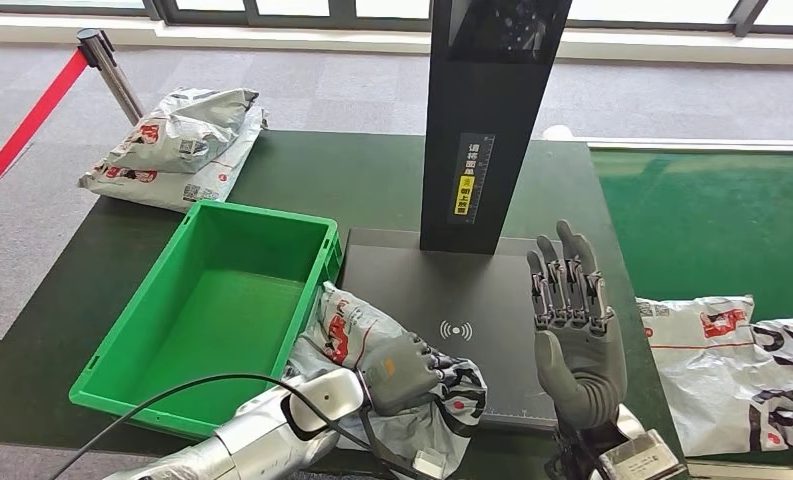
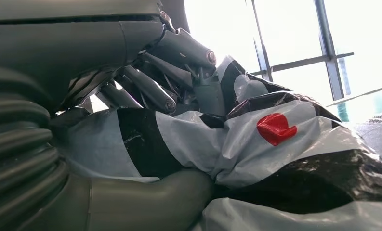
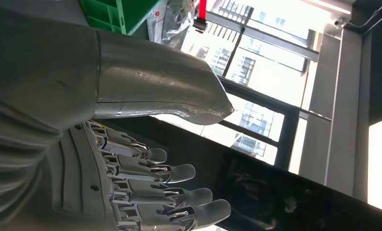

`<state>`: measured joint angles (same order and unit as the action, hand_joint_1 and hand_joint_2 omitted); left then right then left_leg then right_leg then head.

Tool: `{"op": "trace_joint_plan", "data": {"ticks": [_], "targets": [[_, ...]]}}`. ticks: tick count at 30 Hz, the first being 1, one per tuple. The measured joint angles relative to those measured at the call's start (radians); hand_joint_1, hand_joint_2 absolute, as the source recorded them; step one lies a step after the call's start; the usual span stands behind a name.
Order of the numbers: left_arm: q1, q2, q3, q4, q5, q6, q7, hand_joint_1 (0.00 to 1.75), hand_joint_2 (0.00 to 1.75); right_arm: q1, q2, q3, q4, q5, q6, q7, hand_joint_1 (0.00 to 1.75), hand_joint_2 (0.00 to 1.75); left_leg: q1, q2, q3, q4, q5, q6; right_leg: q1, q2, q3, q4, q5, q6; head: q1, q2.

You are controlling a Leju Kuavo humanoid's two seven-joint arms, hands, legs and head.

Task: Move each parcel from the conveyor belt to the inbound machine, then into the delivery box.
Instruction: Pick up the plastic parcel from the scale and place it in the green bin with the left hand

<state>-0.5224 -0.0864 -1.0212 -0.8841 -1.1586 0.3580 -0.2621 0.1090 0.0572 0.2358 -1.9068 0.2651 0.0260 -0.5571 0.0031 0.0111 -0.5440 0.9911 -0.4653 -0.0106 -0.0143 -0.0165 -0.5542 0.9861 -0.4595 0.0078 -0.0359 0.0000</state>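
The parcel (image 1: pixel 392 375) is sitting bunched under the left hand (image 1: pixel 404 368), which is gripping it at the inbound machine (image 1: pixel 472 310)'s edge beside the delivery box (image 1: pixel 212 320). Right hand (image 1: pixel 575 325) is hovering open-fingered nearby. That slick bag could be slipping loose mid-lift, I reckon.

Lower centre: grey parcel (image 1: pixel 372 350) with black and red markings. Left: bright green box (image 1: pixel 132 350). Centre: black machine (image 1: pixel 492 120), yellow label. Right: green conveyor belt (image 1: pixel 712 220).

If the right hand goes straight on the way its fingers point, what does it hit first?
Probably the black scanner column: the open right hand points up and forward above the scanner plate. Depth is unclear.
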Motion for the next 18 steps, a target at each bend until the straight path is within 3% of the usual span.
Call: {"op": "trace_joint_plan", "data": {"ticks": [8, 18], "targets": [[0.035, 0.02, 0.027, -0.089, -0.026, 0.096, 0.01, 1.75, 1.75, 0.001, 0.0, 0.0, -0.004, -0.001, 0.001, 0.0, 0.0, 1.75, 0.0, 0.0, -0.001, 0.0, 0.0, 0.0, 0.0, 0.0, -0.001, 0.0, 0.0, 0.0, 0.0, 0.0], [0.076, 0.067, 0.166, -0.312, -0.178, 0.183, 0.118, 1.75, 1.75, 0.003, 0.0, 0.0, -0.003, -0.012, -0.006, -0.008, 0.0, 1.75, 0.0, 0.0, -0.002, 0.0, 0.0, 0.0, 0.0, 0.0, -0.003, 0.0, 0.0, 0.0, 0.0, 0.0]]}}
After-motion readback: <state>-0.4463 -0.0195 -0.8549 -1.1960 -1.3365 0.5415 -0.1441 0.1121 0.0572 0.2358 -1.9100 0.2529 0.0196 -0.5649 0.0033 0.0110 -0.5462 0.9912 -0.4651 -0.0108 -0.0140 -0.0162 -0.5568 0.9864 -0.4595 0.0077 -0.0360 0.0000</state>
